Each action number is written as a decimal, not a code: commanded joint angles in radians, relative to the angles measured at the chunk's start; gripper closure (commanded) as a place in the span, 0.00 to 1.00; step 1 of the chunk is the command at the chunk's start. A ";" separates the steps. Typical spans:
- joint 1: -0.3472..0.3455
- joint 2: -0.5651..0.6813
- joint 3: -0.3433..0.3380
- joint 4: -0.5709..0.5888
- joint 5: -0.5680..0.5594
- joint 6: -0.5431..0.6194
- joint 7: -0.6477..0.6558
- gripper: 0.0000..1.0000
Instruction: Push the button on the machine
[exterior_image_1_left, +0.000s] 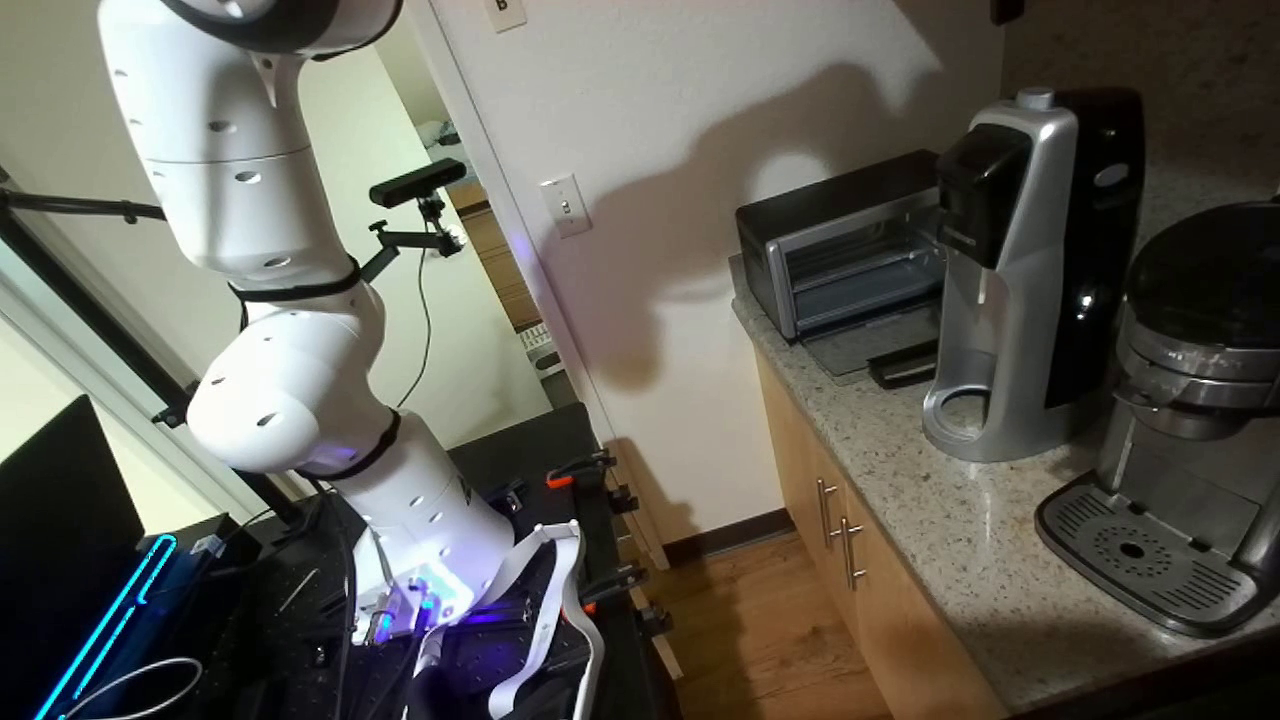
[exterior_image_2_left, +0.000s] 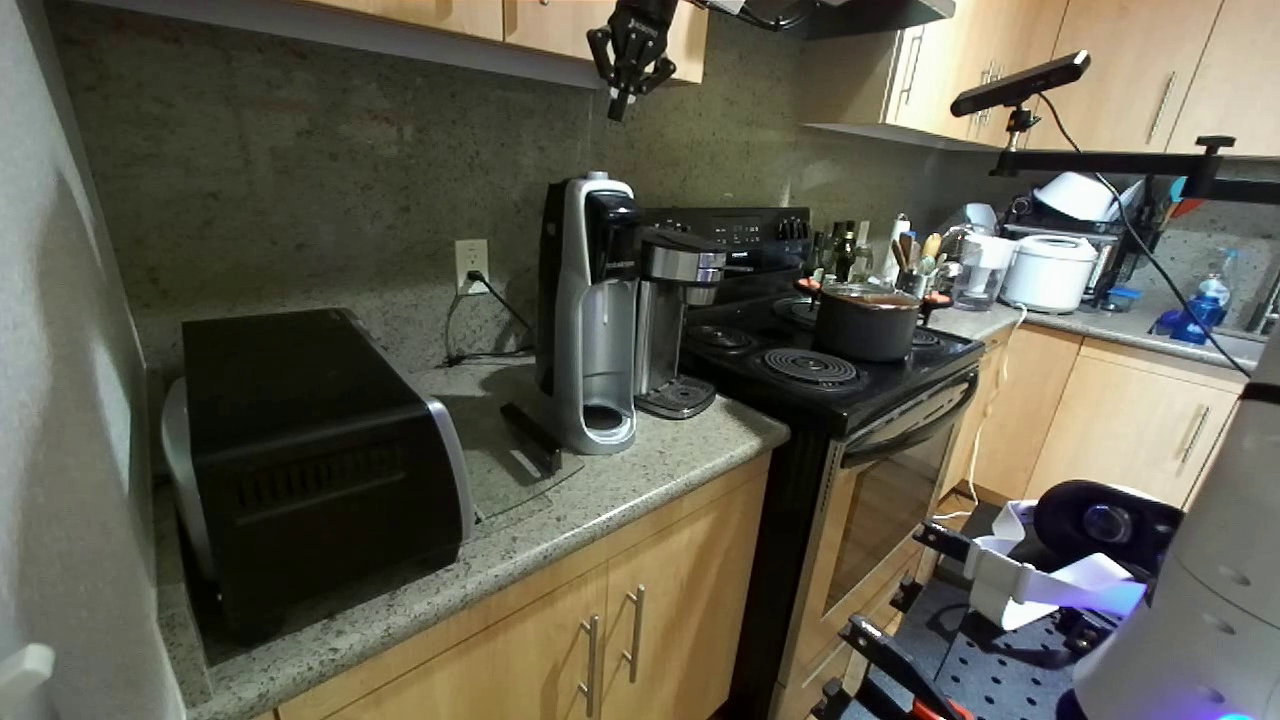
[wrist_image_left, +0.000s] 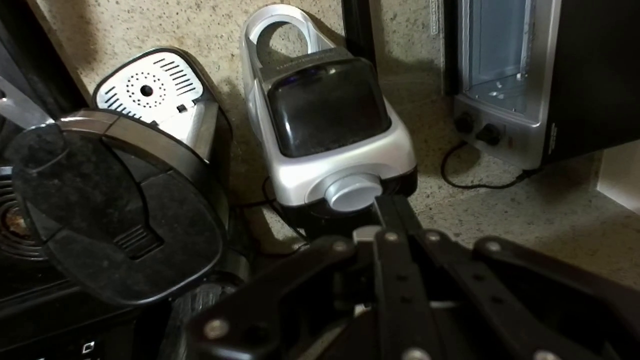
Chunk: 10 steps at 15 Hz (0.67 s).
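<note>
The machine is a tall, narrow appliance with a silver front column and black body. It stands upright on the counter in both exterior views (exterior_image_1_left: 1028, 290) (exterior_image_2_left: 572, 340). Its round grey button sits on top (exterior_image_1_left: 1036, 97) (exterior_image_2_left: 597, 176). In the wrist view the machine (wrist_image_left: 330, 107) shows from above, with the button (wrist_image_left: 354, 192) just left of my fingertips. My gripper (exterior_image_2_left: 619, 106) points down above the machine, with a visible gap to the button and slightly right of it. In the wrist view my gripper's (wrist_image_left: 392, 200) fingertips are together with nothing between them.
A round dark-topped appliance (wrist_image_left: 130, 210) stands close beside the machine, with the stove (exterior_image_2_left: 800, 380) and a pot (exterior_image_2_left: 868, 325) beyond. A toaster oven (exterior_image_2_left: 310, 400) stands on the machine's other side. Upper cabinets (exterior_image_2_left: 560, 30) and a wall are behind the gripper.
</note>
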 joint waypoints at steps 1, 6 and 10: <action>0.003 0.005 0.001 0.003 -0.004 0.005 0.001 1.00; 0.011 0.016 0.001 0.004 -0.013 0.023 0.003 1.00; 0.016 0.028 -0.001 0.007 -0.026 0.040 0.003 1.00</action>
